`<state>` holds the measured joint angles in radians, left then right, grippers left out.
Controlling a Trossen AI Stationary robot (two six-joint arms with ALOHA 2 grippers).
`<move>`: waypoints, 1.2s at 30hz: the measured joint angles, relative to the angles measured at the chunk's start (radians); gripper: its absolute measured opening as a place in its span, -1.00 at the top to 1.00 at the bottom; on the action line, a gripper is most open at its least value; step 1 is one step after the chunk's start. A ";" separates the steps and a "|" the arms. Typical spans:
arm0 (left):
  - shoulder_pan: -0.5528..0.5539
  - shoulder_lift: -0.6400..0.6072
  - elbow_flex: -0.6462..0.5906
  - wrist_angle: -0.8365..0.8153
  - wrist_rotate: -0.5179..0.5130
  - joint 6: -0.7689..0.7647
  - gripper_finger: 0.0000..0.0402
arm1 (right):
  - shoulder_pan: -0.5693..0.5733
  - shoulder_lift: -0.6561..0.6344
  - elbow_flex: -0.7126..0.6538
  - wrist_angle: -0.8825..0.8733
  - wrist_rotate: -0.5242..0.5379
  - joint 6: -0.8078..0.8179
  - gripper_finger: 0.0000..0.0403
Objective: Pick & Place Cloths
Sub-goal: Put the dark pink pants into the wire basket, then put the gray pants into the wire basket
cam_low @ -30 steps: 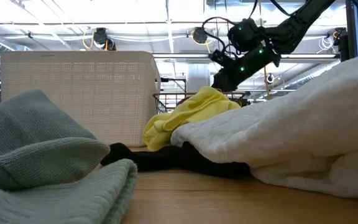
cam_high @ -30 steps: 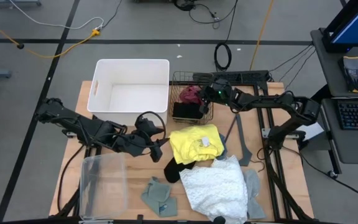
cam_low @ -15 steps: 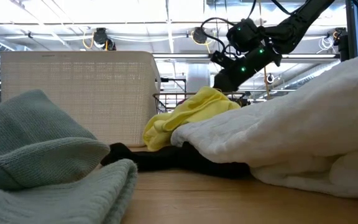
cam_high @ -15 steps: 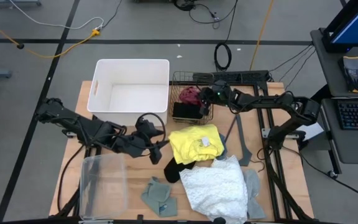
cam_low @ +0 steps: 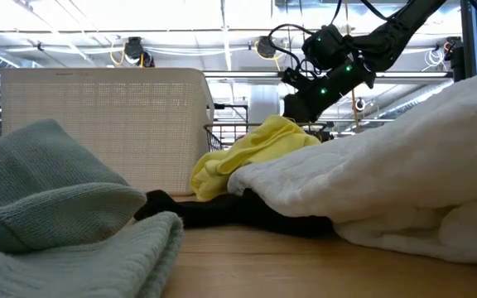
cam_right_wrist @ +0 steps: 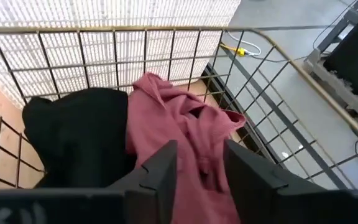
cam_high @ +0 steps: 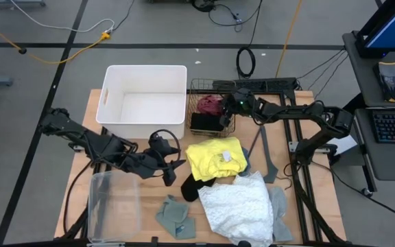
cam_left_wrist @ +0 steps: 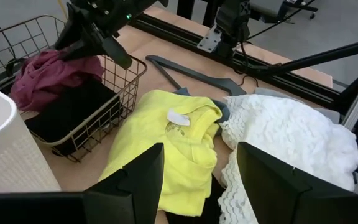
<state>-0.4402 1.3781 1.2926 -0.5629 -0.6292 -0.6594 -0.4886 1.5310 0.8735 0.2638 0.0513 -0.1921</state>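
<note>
Maroon cloth (cam_right_wrist: 185, 118) and a black cloth (cam_right_wrist: 73, 134) lie in the wire basket (cam_high: 211, 113); above them hovers the right gripper (cam_high: 226, 113), fingers open, apparently after dropping. Left gripper (cam_high: 172, 169), fingers open, faces the yellow cloth (cam_high: 214, 158) on the tabletop (cam_high: 149, 206), probably the next pick.

Two dark, jointed arms — black cable looped at the left wrist (cam_high: 164, 134), green light on the right (cam_high: 242, 105).

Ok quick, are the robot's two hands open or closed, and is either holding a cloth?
Left gripper: open, holding nothing, beside the yellow cloth.
Right gripper: open, holding nothing, over the basket.
</note>
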 joint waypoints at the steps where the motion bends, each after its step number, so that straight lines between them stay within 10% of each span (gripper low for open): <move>1: -0.001 0.000 0.000 0.000 0.000 0.000 -0.03 | 0.002 -0.007 -0.001 0.002 0.001 0.000 0.33; 11: -0.021 0.000 0.000 -0.008 0.000 0.057 -0.03 | 0.164 -0.298 -0.001 -0.021 -0.002 -0.005 0.02; 21: -0.019 0.000 0.000 -0.018 0.000 0.109 -0.03 | 0.524 -0.615 -0.001 -0.476 -0.001 -0.052 0.07; 36: -0.019 0.000 0.000 -0.016 0.001 0.159 -0.03 | 0.887 -0.622 0.000 -0.881 -0.001 0.195 0.10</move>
<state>-0.4591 1.3781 1.2926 -0.5787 -0.6285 -0.5001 0.3984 0.9087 0.8731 -0.6169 0.0504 0.0027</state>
